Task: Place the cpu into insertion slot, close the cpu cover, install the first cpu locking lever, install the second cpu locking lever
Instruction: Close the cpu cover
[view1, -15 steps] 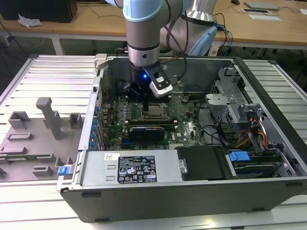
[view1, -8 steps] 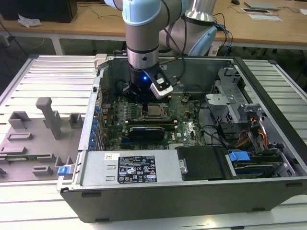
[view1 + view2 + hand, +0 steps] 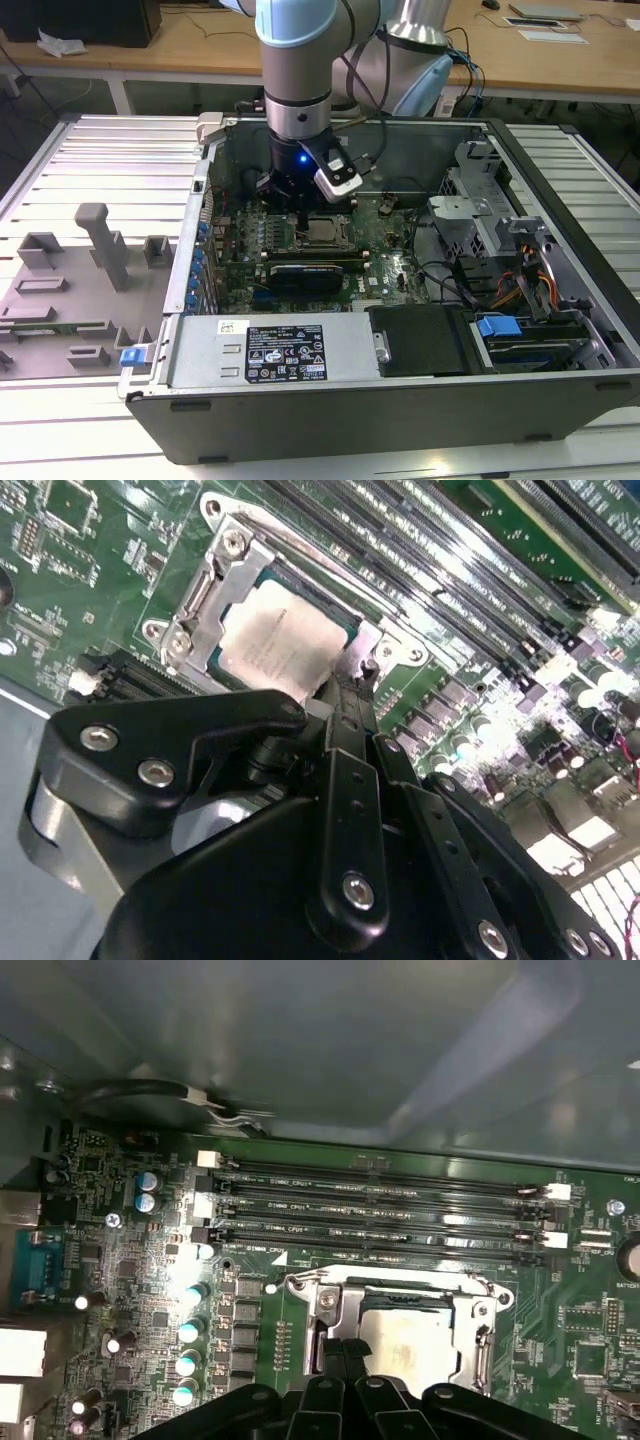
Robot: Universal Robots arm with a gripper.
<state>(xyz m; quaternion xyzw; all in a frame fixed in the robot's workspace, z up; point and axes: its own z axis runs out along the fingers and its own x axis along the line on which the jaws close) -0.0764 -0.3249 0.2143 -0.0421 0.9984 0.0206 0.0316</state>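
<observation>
The arm (image 3: 300,90) reaches straight down into the open computer case (image 3: 400,415) on the slatted worktop (image 3: 100,150). Its gripper (image 3: 303,220) hangs low over the green motherboard (image 3: 392,268), just beside the cpu (image 3: 326,232) at the chip's nine o'clock. A long black graphics card (image 3: 310,272) lies at the cpu's six o'clock, and grey fixture blocks (image 3: 95,250) stand at the case's nine o'clock.

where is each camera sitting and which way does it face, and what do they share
Exterior view: off the arm, looks down into the open computer case; the arm reaches in.
First wrist view: on the arm, faces past the gripper toward the memory slots.
Second wrist view: on the arm, looks along the gripper's black links at the cpu.
Both wrist views share the cpu and cpu cover.
</observation>
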